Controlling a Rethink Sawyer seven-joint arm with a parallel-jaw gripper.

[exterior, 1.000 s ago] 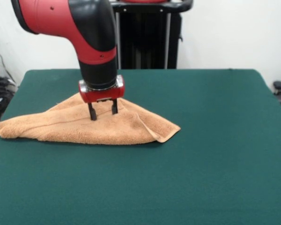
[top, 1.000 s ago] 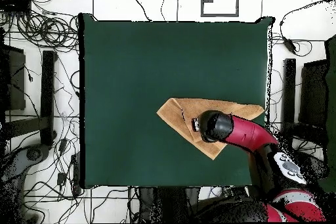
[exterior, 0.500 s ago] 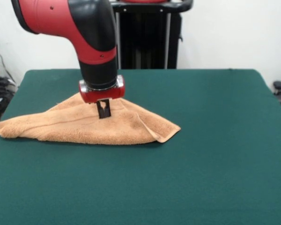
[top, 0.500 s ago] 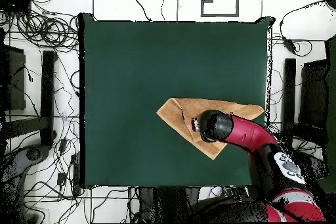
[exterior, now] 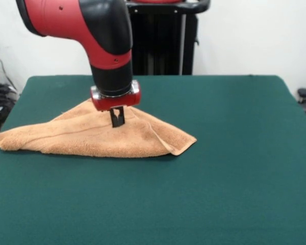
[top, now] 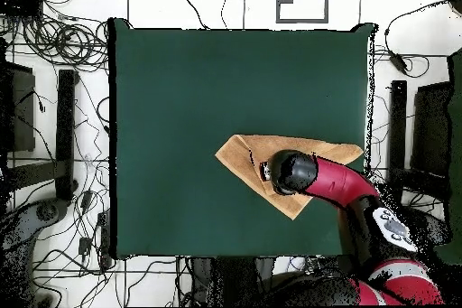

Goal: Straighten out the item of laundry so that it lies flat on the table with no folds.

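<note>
Now that the fingers have snapped together, open a second ago, the hand point(exterior: 117, 120) is empty over the middle of the towel point(exterior: 99, 137) and has drifted slightly toward the folded corner. Looks like the grasp is still to be made; lift-and-spread comes after, I'd guess. Towel is still folded into a rough triangle, doubled over, flap edge curling at one corner, lying on the table point(exterior: 229, 168) toward the robot's side.

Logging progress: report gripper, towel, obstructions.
Gripper shut empty at the towel's surface. Towel folded, not flat. Table shows nothing else in the way.
</note>
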